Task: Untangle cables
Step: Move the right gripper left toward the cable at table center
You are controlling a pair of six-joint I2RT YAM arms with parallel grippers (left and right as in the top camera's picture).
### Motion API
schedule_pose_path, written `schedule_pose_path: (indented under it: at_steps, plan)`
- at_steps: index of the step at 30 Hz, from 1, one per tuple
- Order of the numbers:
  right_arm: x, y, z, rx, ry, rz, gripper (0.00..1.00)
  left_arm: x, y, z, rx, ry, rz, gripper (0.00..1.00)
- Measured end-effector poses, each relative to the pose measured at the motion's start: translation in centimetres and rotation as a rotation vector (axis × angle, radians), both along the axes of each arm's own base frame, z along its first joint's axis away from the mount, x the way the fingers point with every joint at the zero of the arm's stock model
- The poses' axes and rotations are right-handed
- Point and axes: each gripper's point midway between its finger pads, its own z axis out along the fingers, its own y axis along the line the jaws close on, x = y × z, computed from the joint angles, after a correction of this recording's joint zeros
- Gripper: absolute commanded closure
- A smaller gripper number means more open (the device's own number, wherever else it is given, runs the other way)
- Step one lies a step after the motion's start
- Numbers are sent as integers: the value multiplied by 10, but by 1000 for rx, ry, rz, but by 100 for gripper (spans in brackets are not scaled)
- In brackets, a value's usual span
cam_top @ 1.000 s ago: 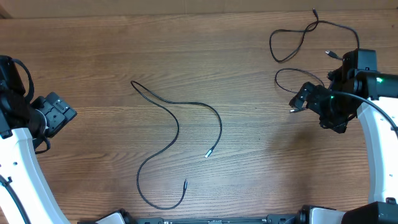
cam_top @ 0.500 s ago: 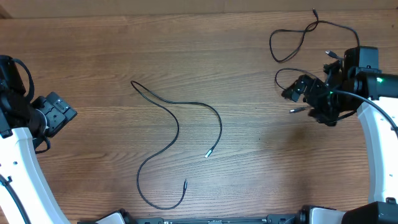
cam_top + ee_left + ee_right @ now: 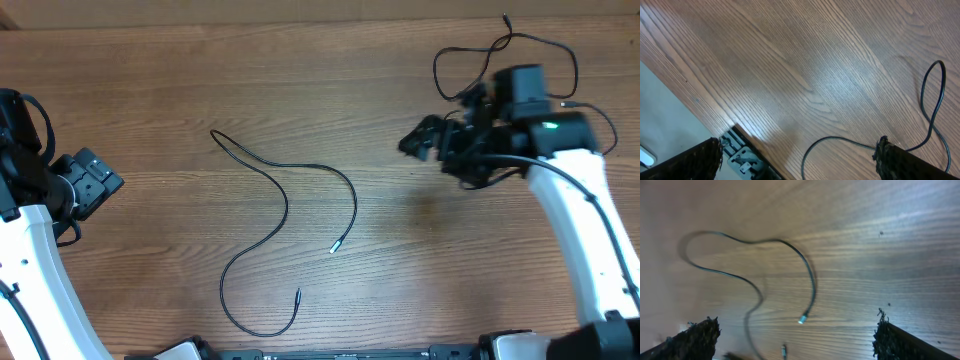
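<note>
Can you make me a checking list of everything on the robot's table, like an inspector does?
Surface: wooden table, bare brown grain, no spills seen.
Job's things: long cable lies loose mid-table in open curves, its silvery plug free; cable loops at the far right, partly hidden under the right arm, count unclear.
Clutter: nothing seen.
Grippers: left gripper at the left edge, jaws open, empty; right gripper above the table beside the cable loops, jaws open, empty.
Cables: thick arm wire on the left arm, apart from the thin cords.
Surroundings: pale floor past the table edge.
</note>
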Motion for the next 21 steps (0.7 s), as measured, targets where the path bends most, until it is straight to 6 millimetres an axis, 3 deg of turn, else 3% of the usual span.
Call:
schedule_pose_path:
  at_steps: [7,15,19,21]
  plan:
    - [-1,33,-50,-126,104,37,0,0,0,0,0,1,0,0]
    - [1,72,-85,-130,151,92,0,0,0,0,0,0,0,1]
    - [-2,79,-109,-170,206,81,14,0,0,0,0,0,0,1]
    - [-4,78,-122,-204,245,47,16,0,0,0,0,0,0,1]
